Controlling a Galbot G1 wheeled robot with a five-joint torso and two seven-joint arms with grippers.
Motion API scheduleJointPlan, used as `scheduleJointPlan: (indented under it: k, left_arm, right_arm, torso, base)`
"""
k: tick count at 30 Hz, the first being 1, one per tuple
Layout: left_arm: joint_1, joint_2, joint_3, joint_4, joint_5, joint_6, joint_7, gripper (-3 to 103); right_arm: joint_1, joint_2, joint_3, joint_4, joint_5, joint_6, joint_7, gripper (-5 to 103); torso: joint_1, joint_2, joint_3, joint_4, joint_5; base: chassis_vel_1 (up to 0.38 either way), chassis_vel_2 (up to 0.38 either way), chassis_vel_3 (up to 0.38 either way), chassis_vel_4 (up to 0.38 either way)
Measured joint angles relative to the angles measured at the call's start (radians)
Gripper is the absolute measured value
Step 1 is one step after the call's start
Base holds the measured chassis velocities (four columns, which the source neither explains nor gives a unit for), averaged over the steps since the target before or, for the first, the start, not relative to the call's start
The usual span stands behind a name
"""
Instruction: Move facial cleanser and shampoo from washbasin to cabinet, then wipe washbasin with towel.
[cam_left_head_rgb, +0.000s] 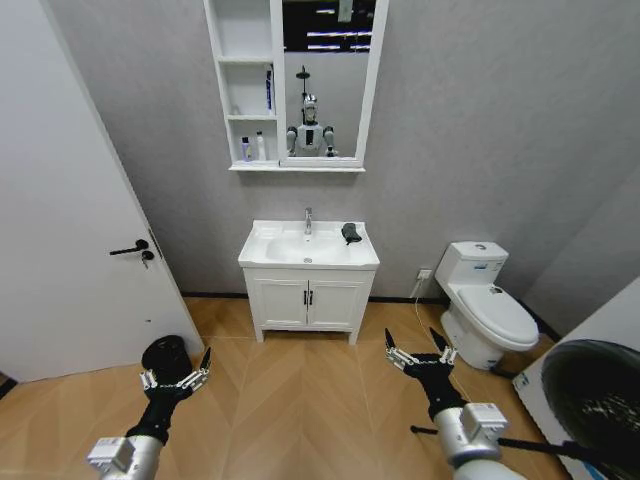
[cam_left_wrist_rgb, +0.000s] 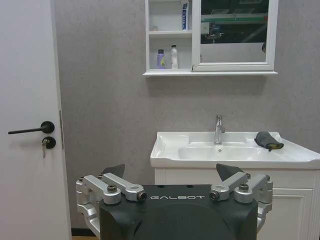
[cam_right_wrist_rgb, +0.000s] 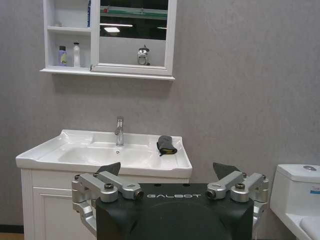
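Towel (cam_left_head_rgb: 351, 233) on washbasin (cam_left_head_rgb: 270, 250) right rim; cabinet (cam_left_head_rgb: 246, 90) above.

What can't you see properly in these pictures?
- Bottles in the cabinet: too small in the head view to read labels.
- Cabinet top shelf: cut off by the left wrist view's edge.
- Vanity doors: partly hidden by the left gripper in the left wrist view.

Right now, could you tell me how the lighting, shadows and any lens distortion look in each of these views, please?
Head view: wide-angle distortion, the door and walls lean outward, and the mirror reflects ceiling lights. Left wrist view: even light, with a soft shadow on the wall under the cabinet. Right wrist view: dimmer, the towel and washbasin sharp, straight lines nearly true.
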Motion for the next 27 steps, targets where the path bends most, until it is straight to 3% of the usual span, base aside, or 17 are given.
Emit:
scheduleJointPlan:
  k: [27]
  left_arm:
    - [0.000, 0.000, 0.000, 0.000, 0.000, 0.000, 0.000, 100]
  right_arm:
    - [0.000, 0.000, 0.000, 0.000, 0.000, 0.000, 0.000, 100]
  torso:
    - [0.000, 0.000, 0.000, 0.0000, 0.0000]
  base:
    - [0.000, 0.000, 0.000, 0.000]
